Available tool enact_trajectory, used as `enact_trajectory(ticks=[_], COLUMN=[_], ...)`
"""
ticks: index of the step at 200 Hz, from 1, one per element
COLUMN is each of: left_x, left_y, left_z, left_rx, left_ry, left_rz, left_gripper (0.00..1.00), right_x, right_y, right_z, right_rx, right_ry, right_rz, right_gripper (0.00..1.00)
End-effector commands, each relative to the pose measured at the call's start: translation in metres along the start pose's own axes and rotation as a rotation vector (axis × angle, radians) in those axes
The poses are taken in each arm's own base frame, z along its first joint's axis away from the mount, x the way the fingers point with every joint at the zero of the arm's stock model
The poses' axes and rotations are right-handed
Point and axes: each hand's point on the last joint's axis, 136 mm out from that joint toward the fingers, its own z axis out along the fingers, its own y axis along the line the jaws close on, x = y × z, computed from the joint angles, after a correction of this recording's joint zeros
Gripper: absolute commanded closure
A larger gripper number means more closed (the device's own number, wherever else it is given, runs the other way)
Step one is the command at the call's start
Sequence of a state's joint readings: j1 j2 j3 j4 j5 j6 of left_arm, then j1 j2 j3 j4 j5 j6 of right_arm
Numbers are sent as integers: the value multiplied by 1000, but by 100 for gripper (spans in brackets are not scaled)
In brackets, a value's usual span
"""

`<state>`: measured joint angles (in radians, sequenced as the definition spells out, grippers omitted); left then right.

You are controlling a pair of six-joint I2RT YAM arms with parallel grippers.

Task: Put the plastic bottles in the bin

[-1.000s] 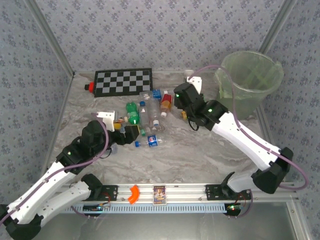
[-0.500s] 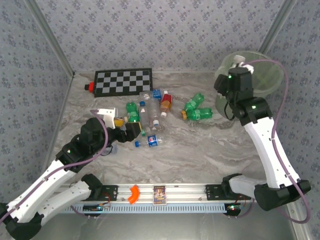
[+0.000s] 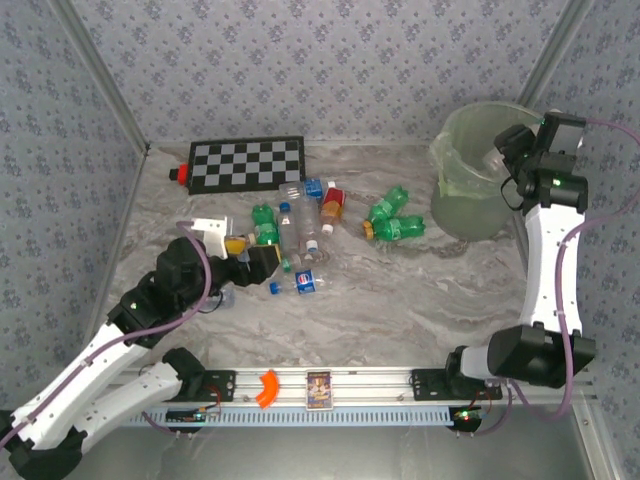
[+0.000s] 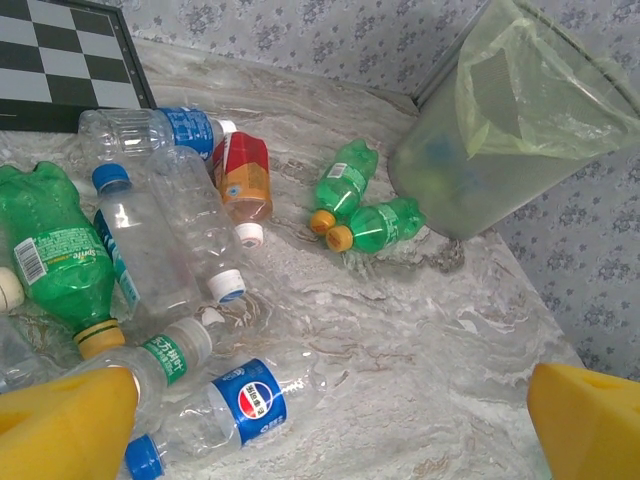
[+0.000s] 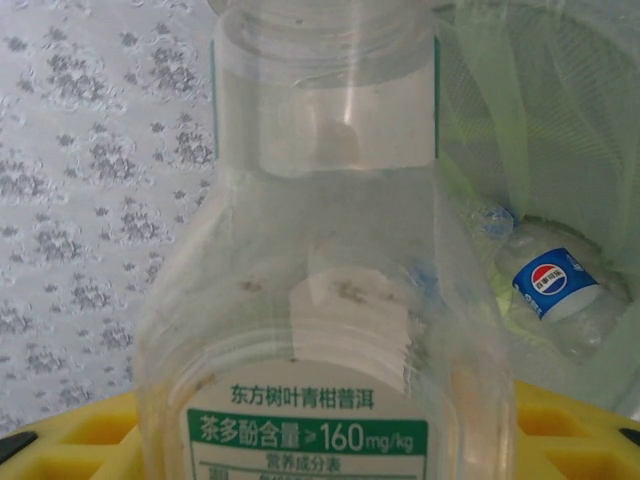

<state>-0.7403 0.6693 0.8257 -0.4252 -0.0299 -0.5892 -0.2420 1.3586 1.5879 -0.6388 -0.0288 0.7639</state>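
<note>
A clear bottle with a green-and-white label (image 5: 325,300) is held in my right gripper (image 3: 517,150), which is starting to open above the open top of the pale-green bin (image 3: 465,205). Inside the bin (image 5: 540,120) lies a blue-labelled bottle (image 5: 555,285). On the table, a pile of clear, green and orange-brown plastic bottles (image 3: 290,225) lies left of centre, and two green bottles (image 3: 395,222) lie near the bin. My left gripper (image 4: 330,440) stands open well above the table, to the left of a blue-labelled bottle (image 4: 235,405), with nothing between its yellow fingers (image 4: 70,425).
A checkerboard panel (image 3: 247,163) with a small red block (image 3: 179,174) lies at the back left. Patterned walls close in the table on three sides. Bare marble surface stretches between the pile and the bin.
My right arm has swung from the middle of the table up and right to the bin, carrying the clear bottle. The left arm has barely moved.
</note>
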Motion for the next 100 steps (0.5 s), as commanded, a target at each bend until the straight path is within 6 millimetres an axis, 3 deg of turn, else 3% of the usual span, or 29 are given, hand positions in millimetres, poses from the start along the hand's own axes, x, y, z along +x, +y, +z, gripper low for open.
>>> enact_trajectory(ticks=[1,52,100], left_x=[-12,-9,-11], left_y=[-9,-6,-5], left_z=[-11,-8,-16], left_rx=[25,26,10], left_ry=[-33,-42,-38], left_rz=[-6,-11,-4], left_gripper=[0,0,0], right_x=[-19,-27,-26], right_y=[18,-8,-14], right_z=[-4,22,32], right_rx=[-69,-10,6], right_ry=[-39,-36,-23], right_rz=[82,180,181], right_gripper=[41,41,38])
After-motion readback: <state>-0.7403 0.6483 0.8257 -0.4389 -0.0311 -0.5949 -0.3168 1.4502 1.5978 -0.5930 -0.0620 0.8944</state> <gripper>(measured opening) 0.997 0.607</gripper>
